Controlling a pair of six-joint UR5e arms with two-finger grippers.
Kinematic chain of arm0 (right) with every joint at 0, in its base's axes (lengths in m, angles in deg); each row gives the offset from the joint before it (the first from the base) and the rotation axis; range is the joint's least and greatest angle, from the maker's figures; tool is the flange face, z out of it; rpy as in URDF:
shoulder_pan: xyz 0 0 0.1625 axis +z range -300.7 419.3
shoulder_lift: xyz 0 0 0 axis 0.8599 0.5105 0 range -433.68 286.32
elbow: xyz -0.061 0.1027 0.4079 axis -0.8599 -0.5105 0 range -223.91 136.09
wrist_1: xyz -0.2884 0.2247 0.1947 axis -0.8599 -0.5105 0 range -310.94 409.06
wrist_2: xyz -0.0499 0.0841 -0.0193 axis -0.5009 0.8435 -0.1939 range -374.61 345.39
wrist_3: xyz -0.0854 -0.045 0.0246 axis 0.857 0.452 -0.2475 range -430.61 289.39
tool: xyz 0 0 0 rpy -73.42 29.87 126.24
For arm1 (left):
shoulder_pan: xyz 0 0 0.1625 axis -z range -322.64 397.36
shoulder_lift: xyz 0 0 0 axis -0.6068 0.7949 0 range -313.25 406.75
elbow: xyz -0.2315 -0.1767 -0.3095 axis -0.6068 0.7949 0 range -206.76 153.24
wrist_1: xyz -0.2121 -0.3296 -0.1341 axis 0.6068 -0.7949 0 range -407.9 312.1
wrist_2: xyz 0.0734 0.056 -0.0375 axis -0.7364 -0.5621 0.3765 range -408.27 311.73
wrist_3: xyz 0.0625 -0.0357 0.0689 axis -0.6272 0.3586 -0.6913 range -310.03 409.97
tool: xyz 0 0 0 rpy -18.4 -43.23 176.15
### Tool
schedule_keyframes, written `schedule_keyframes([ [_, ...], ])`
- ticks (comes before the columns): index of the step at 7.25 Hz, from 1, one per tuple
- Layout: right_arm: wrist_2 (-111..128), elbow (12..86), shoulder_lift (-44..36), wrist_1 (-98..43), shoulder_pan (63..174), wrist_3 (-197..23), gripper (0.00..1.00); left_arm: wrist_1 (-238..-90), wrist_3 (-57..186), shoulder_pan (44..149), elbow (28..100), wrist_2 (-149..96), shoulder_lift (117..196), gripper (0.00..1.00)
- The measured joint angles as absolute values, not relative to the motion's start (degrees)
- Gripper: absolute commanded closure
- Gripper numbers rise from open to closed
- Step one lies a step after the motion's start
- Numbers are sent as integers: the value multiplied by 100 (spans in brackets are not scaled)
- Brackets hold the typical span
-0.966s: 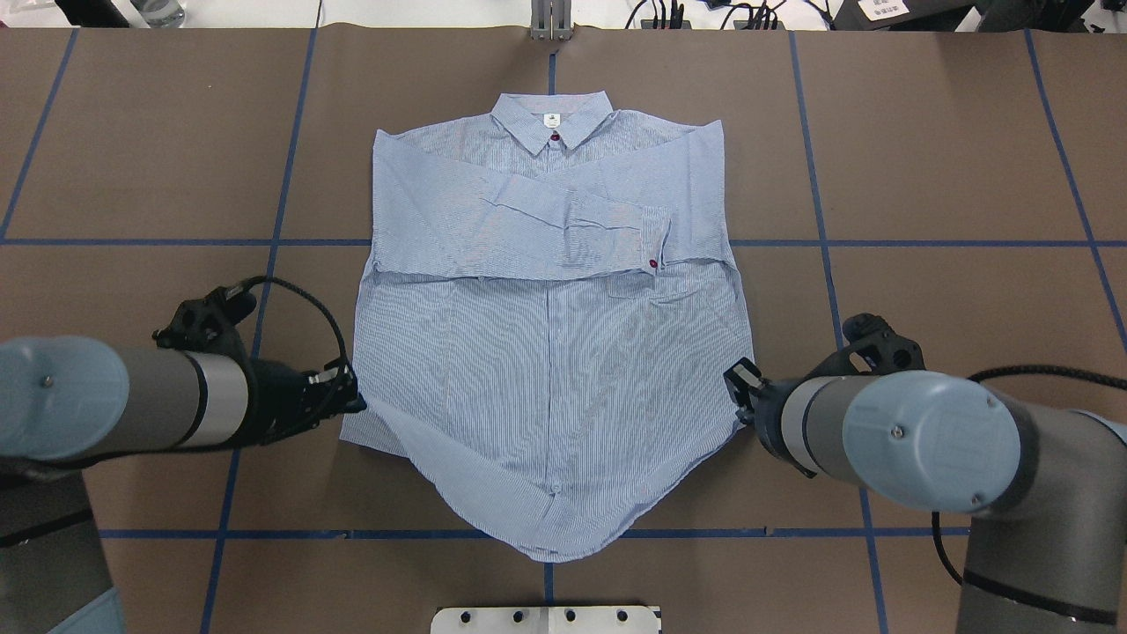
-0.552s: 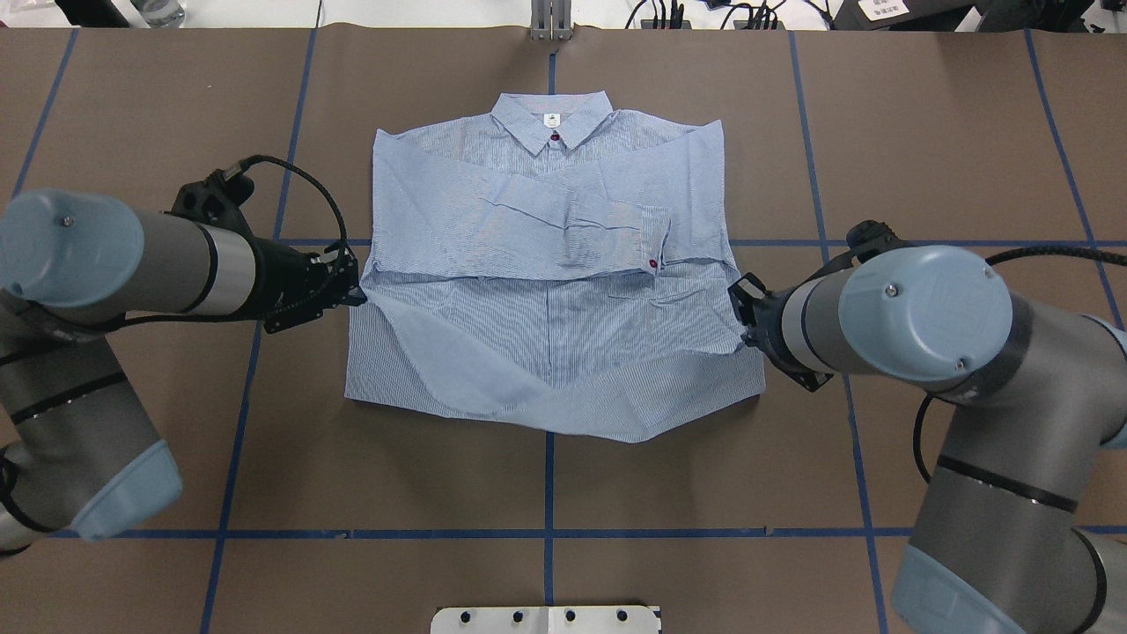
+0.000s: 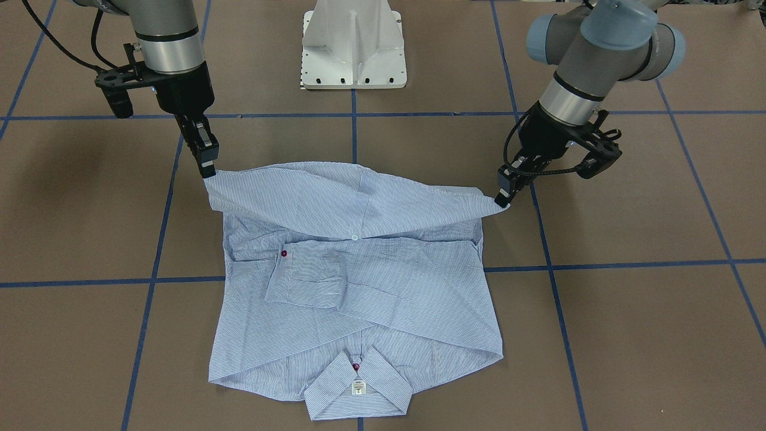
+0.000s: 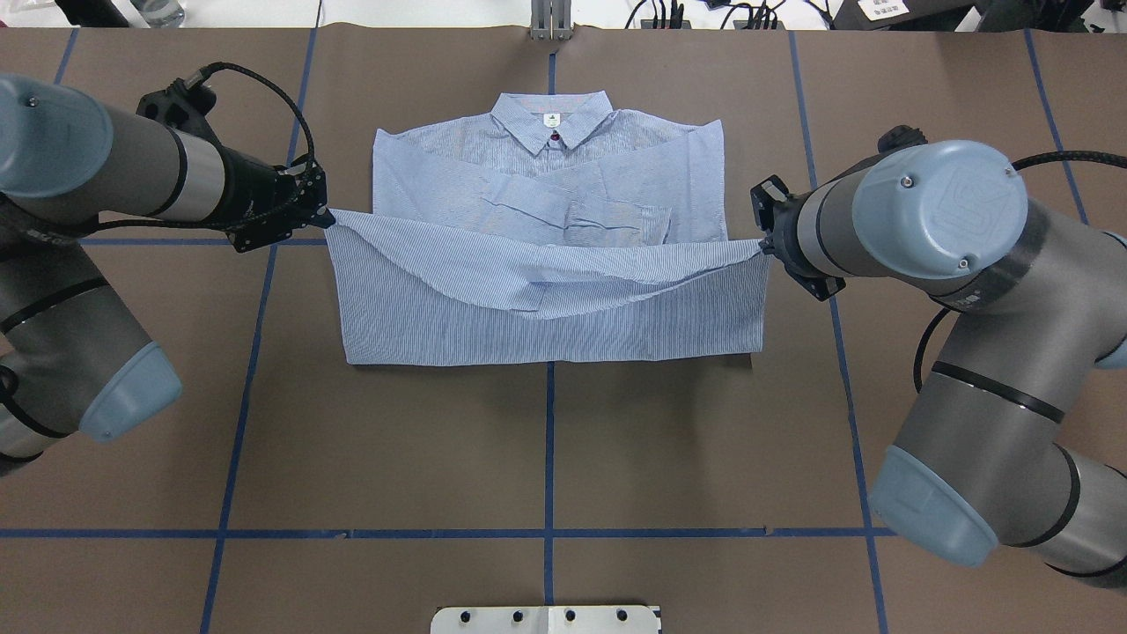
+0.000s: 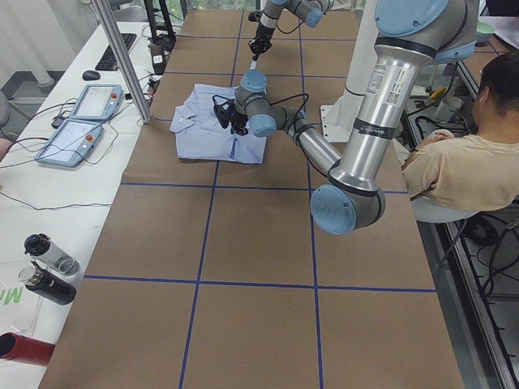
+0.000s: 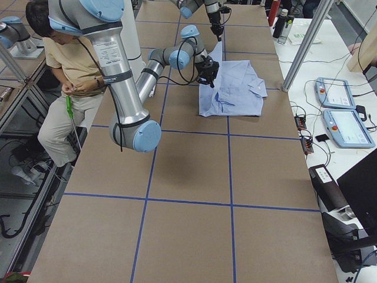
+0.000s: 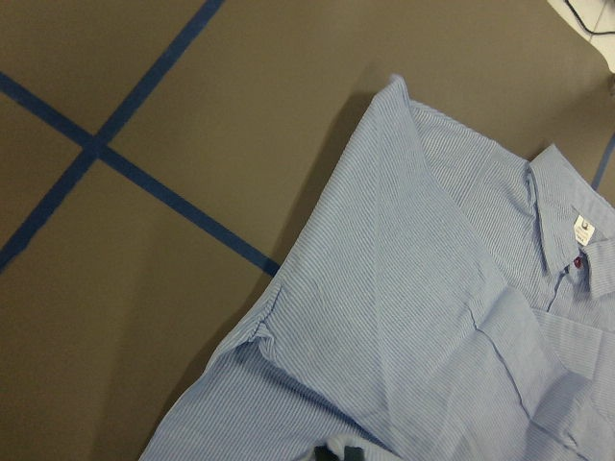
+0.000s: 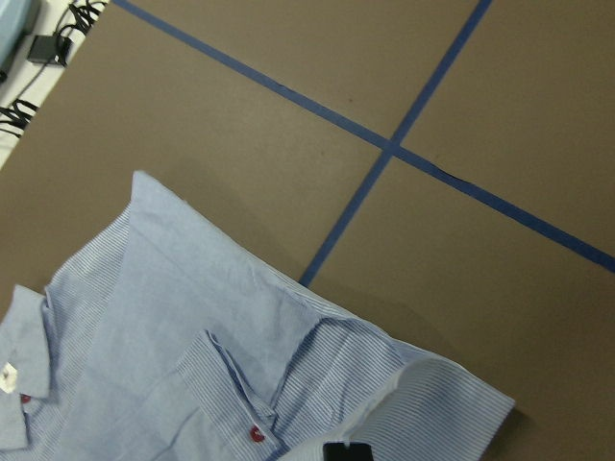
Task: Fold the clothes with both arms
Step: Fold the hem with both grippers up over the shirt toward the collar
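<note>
The shirt lay on the brown table between the two claws, with its bottom part doubled over. Nearest to the robot was the straight fold edge, flat on the table, on the robot's side of both claws and lower than them. From this edge the cloth rose to the hem, which hung from claw to claw and sagged in the middle.

The left claw was clamped on one hem corner and the right claw on the other. Each held its corner above the table, just outside the side edge of the shirt. The long axis of the doubled shirt ran across, from one claw to the other, and the neck pointed away from the robot.

Beyond the claws the upper part lay flat, front up, with the sleeves crossed over the chest and a red button on one cuff. Farthest was the collar with a small white label. The cloth was light blue with fine white stripes.
</note>
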State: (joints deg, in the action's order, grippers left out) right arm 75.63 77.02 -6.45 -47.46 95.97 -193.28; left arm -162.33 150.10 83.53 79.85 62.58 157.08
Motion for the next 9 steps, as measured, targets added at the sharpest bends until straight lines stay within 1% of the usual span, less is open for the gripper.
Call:
schedule_keyframes([
  [2, 7066, 7358, -861, -4711, 9590, -19374, 100, -16007, 15008, 8430, 7791, 6257, 15989, 100],
  [3, 6960, 7131, -983, -4705, 9589, -19361, 100, -15996, 15008, 8515, 7489, 6257, 16194, 100],
  [5, 6729, 6622, -1230, -4666, 9587, -19336, 100, -16198, 15002, 8721, 6580, 6251, 16673, 100],
  [7, 6654, 5830, -1412, -3948, 9678, -19335, 100, -16894, 15005, 8860, 5590, 6230, 16991, 100],
  [9, 6649, 4989, -1644, -3347, 9867, -19305, 100, -17431, 15013, 8916, 4828, 6220, 17293, 100],
])
